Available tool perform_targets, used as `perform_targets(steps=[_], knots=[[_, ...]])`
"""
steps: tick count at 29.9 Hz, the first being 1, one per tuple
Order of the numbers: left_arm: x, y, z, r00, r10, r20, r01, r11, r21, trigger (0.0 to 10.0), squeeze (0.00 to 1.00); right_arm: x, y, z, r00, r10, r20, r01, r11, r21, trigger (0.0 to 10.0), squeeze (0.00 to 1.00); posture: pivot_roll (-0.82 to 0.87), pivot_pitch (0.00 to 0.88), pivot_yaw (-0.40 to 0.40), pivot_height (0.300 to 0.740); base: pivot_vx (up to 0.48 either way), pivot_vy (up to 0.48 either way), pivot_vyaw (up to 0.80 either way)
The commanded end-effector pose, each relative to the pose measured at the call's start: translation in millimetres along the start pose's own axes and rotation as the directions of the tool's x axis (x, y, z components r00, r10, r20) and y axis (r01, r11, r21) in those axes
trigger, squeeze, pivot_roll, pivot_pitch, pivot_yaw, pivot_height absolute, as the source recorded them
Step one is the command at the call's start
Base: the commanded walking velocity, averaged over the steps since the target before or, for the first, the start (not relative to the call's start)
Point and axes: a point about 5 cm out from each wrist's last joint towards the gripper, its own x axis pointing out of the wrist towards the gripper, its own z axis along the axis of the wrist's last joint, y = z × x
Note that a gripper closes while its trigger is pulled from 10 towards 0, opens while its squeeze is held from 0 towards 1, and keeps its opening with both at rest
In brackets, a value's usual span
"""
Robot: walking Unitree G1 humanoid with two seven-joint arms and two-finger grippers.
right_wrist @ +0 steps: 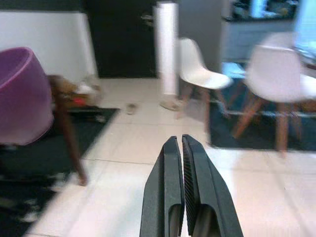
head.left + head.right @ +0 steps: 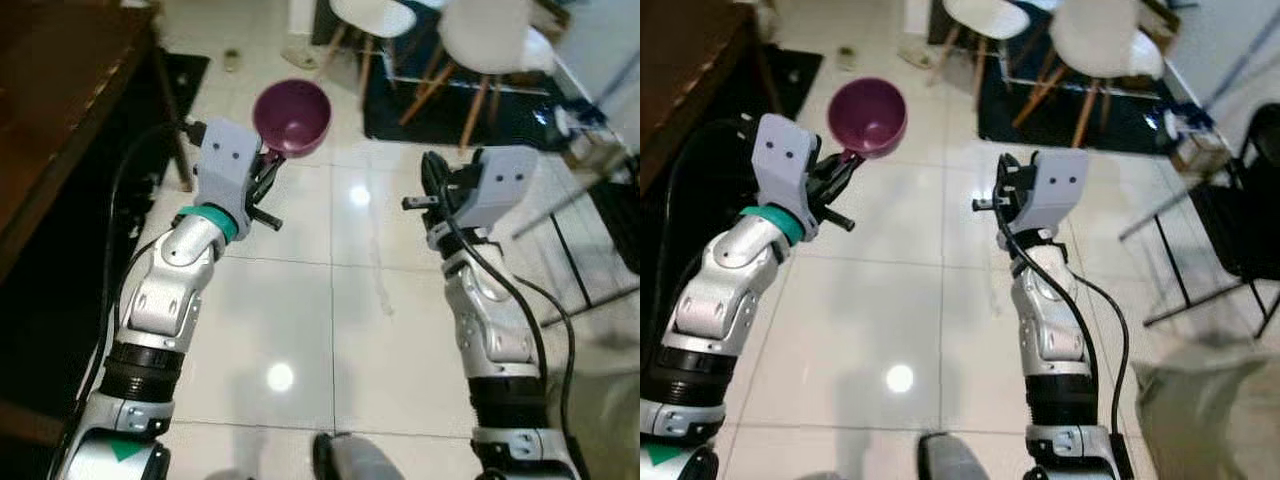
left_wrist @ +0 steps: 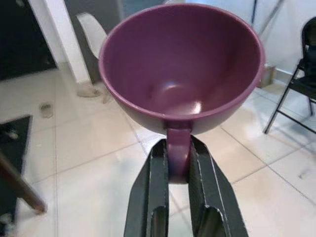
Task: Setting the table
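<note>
A purple cup [image 2: 292, 117] with a small handle hangs in the air above the white tiled floor, held up in front of me. My left gripper [image 3: 178, 168] is shut on the cup's handle, its two black fingers [image 3: 153, 177] pinching it from both sides, and the cup's empty bowl [image 3: 180, 64] faces the wrist camera. My right gripper [image 1: 180, 148] is raised at the same height to the right, shut with nothing between its fingers. The purple cup [image 1: 22, 96] also appears at the side of the right wrist view.
A dark wooden table [image 2: 60, 90] stands at my left, with a black mat [image 2: 185, 70] beside its leg. White chairs [image 2: 480, 40] on a dark rug stand ahead. A black folding chair frame [image 2: 1230, 220] is at the right.
</note>
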Motion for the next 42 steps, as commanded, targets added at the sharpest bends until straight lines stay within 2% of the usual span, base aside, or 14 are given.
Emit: perform_targets(steps=[1,10,42], knots=[[1.9,-0.9,6,0.999,-0.008,0.042,0.007,1.000,0.025,10.0,0.00,2.0,3.9,4,1.000,0.005,0.021,-0.006,1.000,0.005,10.0,0.00,0.04,0.007,0.023,0.740,0.401,0.000,0.00],[8.2,-10.5,10,0.996,-0.041,0.075,0.040,0.999,0.017,10.0,0.00,1.4,5.0,4,1.000,0.003,0.022,-0.003,1.000,0.000,10.0,0.00,0.04,0.006,0.028,0.740,0.430,0.000,0.00],[13.0,-19.2,9,0.992,-0.078,0.095,0.078,0.997,0.006,10.0,0.00,2.4,1.5,5,0.999,-0.011,0.034,0.011,1.000,-0.013,10.0,0.00,0.02,0.000,0.036,0.740,0.449,0.000,0.00]])
